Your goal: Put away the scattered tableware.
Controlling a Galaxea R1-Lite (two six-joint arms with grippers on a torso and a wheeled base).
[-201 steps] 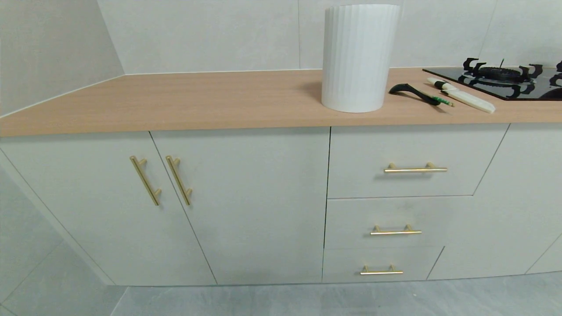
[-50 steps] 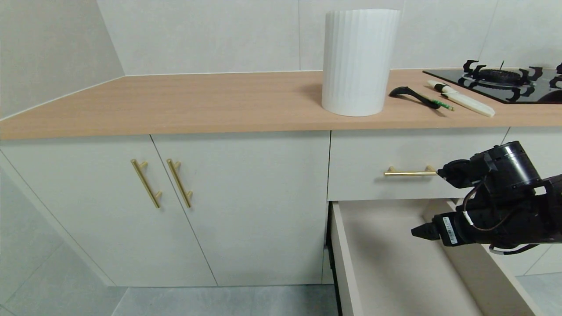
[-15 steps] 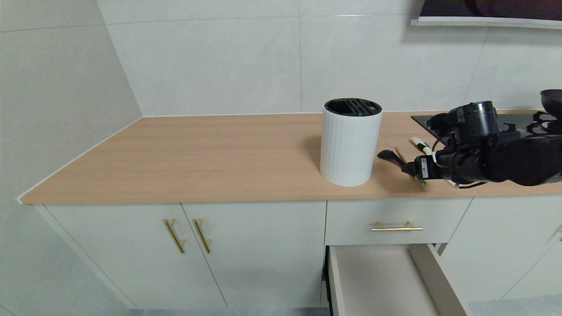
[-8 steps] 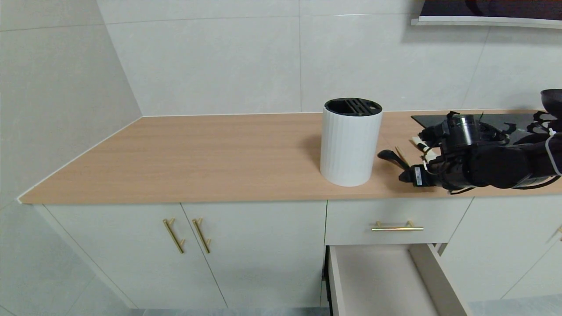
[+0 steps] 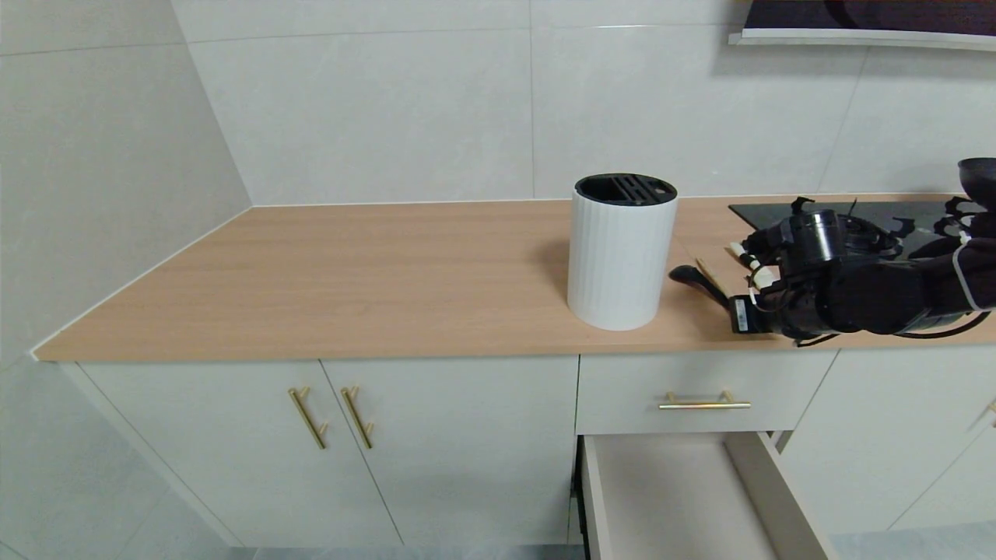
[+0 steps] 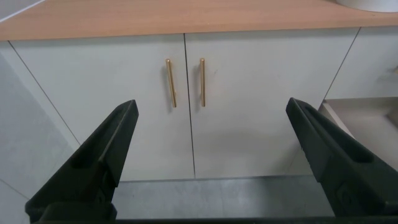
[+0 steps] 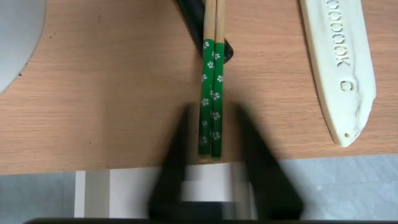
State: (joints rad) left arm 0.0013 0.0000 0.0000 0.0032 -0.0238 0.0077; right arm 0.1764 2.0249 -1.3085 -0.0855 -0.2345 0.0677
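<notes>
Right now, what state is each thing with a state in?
Lower drawer, open.
Top drawer, shut.
Cabinet doors, shut.
Knife holder, upright.
Chopsticks, flat on the countertop.
Left gripper, open.
Right gripper, closing, straddling the chopsticks.

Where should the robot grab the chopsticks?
Probably by the green flowery ends of the chopsticks, coming straight down from above with the jaws on either side of the pair. Those ends lie flat and close together near the front edge of the counter, with bare wood beside them. Farther up, the sticks cross a black ladle.
</notes>
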